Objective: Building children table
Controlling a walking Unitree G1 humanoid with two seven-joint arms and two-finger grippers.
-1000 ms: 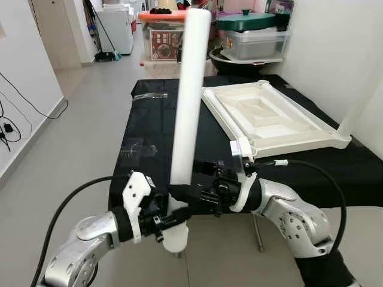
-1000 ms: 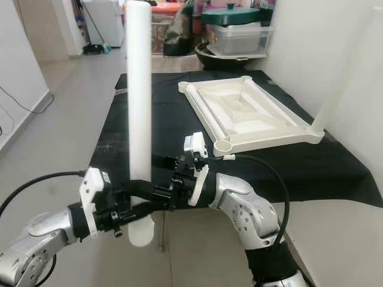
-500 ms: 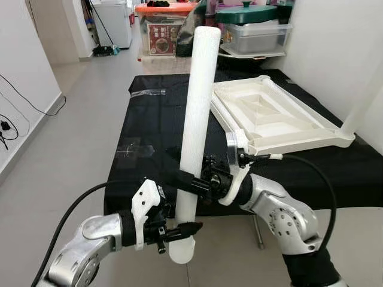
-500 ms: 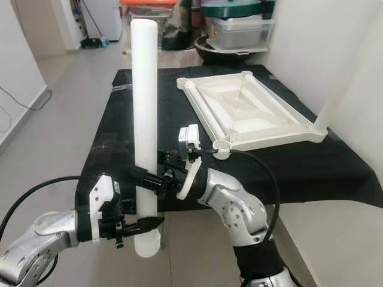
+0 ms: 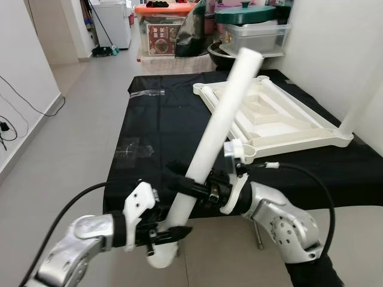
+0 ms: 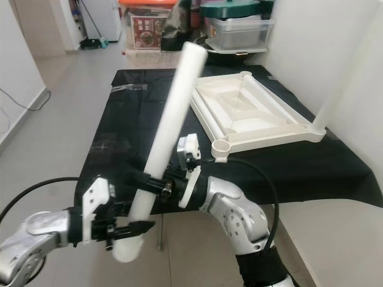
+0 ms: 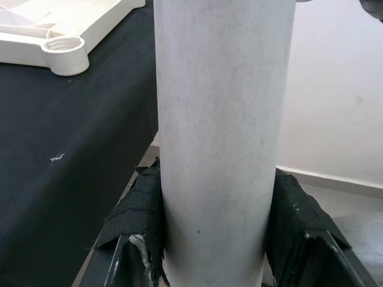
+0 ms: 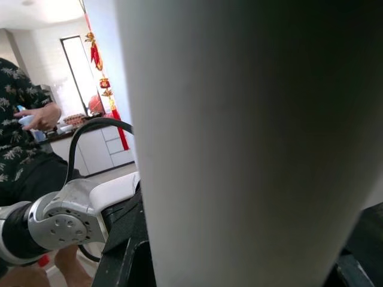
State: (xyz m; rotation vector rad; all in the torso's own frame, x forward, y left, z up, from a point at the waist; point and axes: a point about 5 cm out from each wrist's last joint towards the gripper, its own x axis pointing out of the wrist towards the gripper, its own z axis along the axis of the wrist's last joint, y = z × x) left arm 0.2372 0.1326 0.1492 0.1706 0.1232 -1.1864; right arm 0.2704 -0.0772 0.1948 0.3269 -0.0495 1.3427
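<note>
Both the left gripper [image 5: 170, 235] and right gripper [image 5: 190, 186] clamp the white table leg [image 5: 212, 140], tilted toward 1 o'clock; opposing pulls could twist it loose.

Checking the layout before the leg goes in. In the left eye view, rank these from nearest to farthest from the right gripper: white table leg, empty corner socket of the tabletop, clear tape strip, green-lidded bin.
1. white table leg: held in the right gripper.
2. corner socket: just beyond, on the upturned tabletop.
3. tape strip: far left of the black table.
4. green-lidded bin: past the table's far end.
</note>
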